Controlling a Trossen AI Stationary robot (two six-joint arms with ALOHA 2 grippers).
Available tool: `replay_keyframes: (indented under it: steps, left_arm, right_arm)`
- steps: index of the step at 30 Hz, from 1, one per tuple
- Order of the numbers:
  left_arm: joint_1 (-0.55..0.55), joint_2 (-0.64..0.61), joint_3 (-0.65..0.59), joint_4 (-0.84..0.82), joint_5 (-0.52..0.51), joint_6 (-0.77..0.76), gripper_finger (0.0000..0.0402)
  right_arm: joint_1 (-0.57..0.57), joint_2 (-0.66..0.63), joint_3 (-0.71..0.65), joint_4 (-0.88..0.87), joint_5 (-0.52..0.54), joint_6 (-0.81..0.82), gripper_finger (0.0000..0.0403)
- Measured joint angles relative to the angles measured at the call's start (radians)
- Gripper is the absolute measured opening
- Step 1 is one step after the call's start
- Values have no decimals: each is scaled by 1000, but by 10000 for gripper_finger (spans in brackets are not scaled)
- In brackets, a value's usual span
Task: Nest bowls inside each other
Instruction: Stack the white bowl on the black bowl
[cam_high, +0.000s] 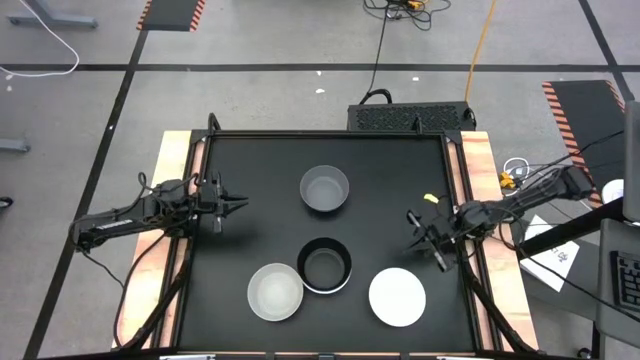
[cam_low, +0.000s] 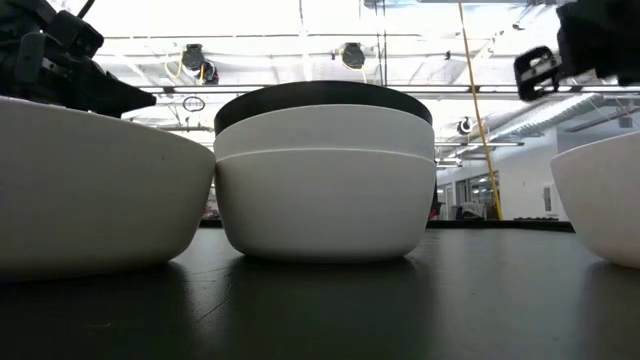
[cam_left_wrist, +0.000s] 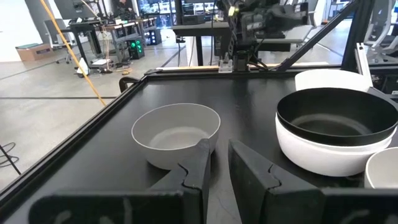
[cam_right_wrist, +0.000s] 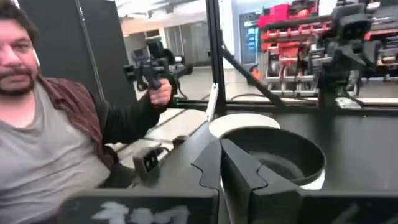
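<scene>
- The bench (cam_high: 230, 300) carries four bowl groups in the high view; taking its middle as the dial centre, they lie at 12, 6, 7 and 5 o'clock.
- The grey bowl (cam_high: 324, 188) stands alone at 12 o'clock, well apart from the rest.
- The black bowl (cam_high: 324, 263) sits nested in a white bowl (cam_low: 320, 215) at 6 o'clock; the low view shows two white rims stacked under the black one, so at least two white bowls are beneath it.
- The pale bowl (cam_high: 275, 292) at 7 o'clock is just beside the stack; whether they touch cannot be told.
- A lone white bowl (cam_high: 397, 297) sits at 5 o'clock, near the stack but apart.
- In the low view the outer bowls are cut off by the frame edges.
- The left tool (cam_high: 238, 204) hovers at 9 o'clock, fingers nearly together with a narrow gap, holding nothing.
- The right tool (cam_high: 412, 219) hovers at 3 o'clock, fingers pressed together and empty.
- A person (cam_right_wrist: 50, 118) sits beyond the bench in the right wrist view, one hand holding a dark device, partly cut off.
</scene>
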Motion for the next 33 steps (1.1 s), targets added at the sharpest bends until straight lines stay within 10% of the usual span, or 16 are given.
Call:
replay_keyframes:
  steps: [15,33]
  left_arm:
    - [0,0,0,-11,1,-13,60]
    - [0,0,0,-24,4,-21,60]
  right_arm:
    - [3,140,83,-38,0,77,132]
    - [92,175,173,-321,93,270,141]
